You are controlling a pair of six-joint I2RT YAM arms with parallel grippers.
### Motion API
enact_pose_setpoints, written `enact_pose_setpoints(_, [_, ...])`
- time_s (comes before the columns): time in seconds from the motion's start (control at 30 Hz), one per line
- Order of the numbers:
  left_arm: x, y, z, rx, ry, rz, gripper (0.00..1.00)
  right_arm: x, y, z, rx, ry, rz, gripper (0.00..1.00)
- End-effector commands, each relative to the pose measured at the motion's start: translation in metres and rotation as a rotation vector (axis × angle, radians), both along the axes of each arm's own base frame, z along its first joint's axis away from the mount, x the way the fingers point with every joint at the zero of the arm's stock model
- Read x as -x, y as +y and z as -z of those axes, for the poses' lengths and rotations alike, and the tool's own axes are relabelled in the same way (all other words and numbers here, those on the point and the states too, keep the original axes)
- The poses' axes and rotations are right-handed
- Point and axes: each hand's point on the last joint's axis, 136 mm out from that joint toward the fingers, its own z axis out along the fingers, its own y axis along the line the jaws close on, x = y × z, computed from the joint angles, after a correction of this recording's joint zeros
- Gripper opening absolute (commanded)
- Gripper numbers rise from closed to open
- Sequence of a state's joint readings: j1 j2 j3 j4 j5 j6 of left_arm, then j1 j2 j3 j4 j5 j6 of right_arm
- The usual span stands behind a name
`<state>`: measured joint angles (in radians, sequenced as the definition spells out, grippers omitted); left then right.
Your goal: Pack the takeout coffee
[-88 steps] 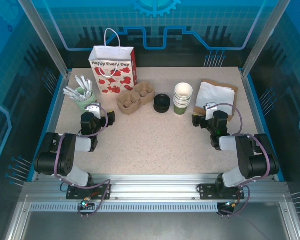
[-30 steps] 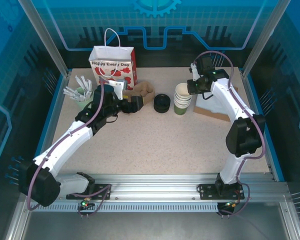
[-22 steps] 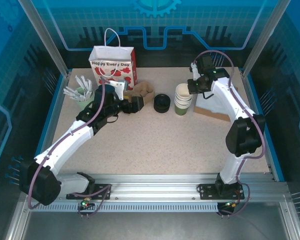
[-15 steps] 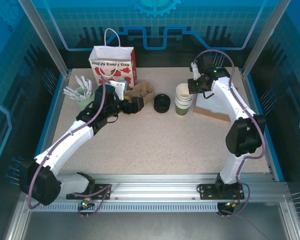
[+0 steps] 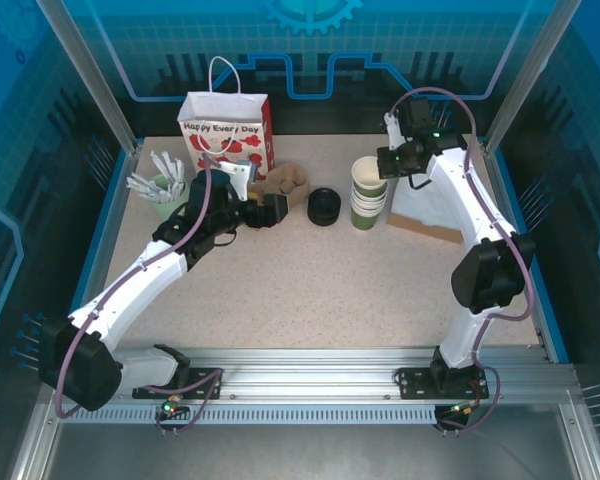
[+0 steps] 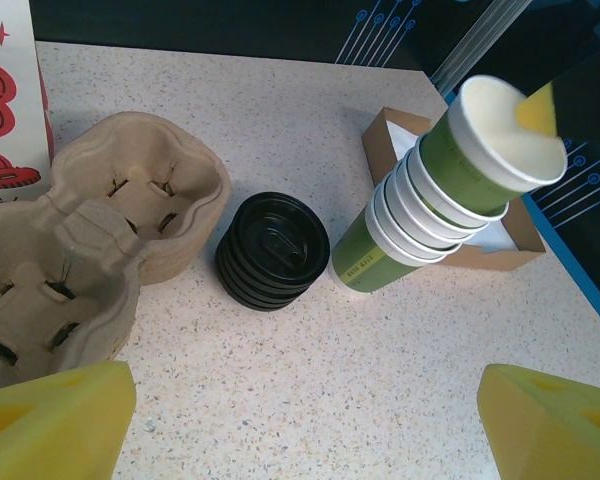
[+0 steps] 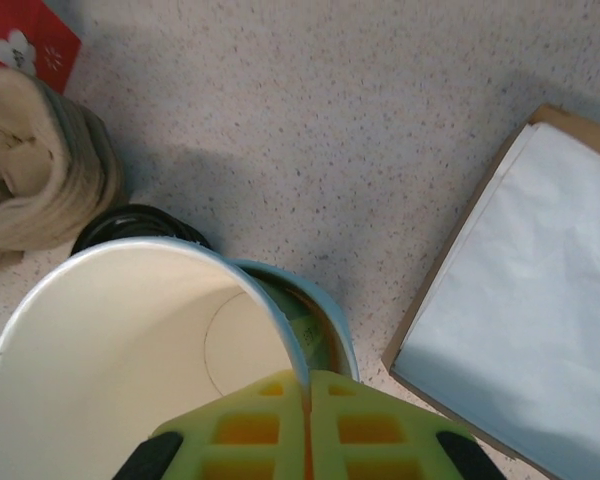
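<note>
- The small green paper cup [image 6: 468, 168], white inside and with no lid on it, sits topmost on a stack of matching green paper cups [image 6: 378, 248]. It is tilted and raised above the others, with its base inside the cup below.
- That stack stands on the speckled tabletop [image 5: 310, 280] just right of a stack of round black plastic lids [image 5: 324, 206], as seen from the top camera.
- The right gripper [image 7: 308, 390] is clamped on the top cup's wall at the rim, on the side away from the lids, with one yellow finger inside the cup and one outside.
- The left gripper [image 6: 308, 385] hovers over the tabletop on the left side of the lids, its yellow fingers wide apart and holding nothing.
- A brown moulded cardboard cup carrier [image 6: 110, 220] lies just left of the lids.
- A white paper gift bag with red prints [image 5: 227, 140] stands upright behind the carrier, further left of the lids.
- A pale green cup with white sticks [image 5: 165, 195] is well left of the lids.
- White napkins in a flat brown tray [image 7: 520, 300] lie right of the lids, beyond the cup stack.
</note>
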<state>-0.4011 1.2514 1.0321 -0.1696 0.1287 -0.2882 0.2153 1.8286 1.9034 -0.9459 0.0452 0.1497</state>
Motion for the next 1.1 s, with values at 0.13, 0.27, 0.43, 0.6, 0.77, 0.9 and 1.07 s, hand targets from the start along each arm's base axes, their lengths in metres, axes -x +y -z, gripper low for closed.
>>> enact_pose_setpoints(0.13, [0.001, -0.003, -0.012, 0.021, 0.000, -0.001, 0.91, 0.036, 0.000, -0.097, -0.055, -0.170, -0.029, 0.07])
enact_pose_setpoints(0.27, [0.008, 0.005, -0.007, 0.016, 0.021, -0.035, 0.92, 0.067, 0.021, -0.110, -0.073, -0.199, -0.101, 0.07])
enact_pose_setpoints(0.43, [0.025, 0.025, 0.011, -0.021, 0.050, -0.095, 0.94, 0.108, 0.070, -0.076, -0.114, -0.155, -0.239, 0.06])
enact_pose_setpoints(0.6, [0.037, 0.047, 0.026, -0.065, 0.071, -0.171, 0.94, 0.134, 0.127, -0.014, -0.156, -0.093, -0.367, 0.06])
enact_pose_setpoints(0.77, [0.044, 0.058, 0.031, -0.098, 0.072, -0.204, 0.94, 0.148, 0.163, 0.048, -0.131, -0.056, -0.433, 0.06])
enact_pose_setpoints(0.9, [0.047, 0.058, 0.032, -0.095, 0.075, -0.198, 0.94, 0.153, 0.177, 0.085, -0.108, -0.016, -0.459, 0.06])
enact_pose_setpoints(1.07, [0.047, 0.057, 0.031, -0.091, 0.070, -0.194, 0.94, 0.160, 0.186, 0.117, -0.086, 0.030, -0.477, 0.07])
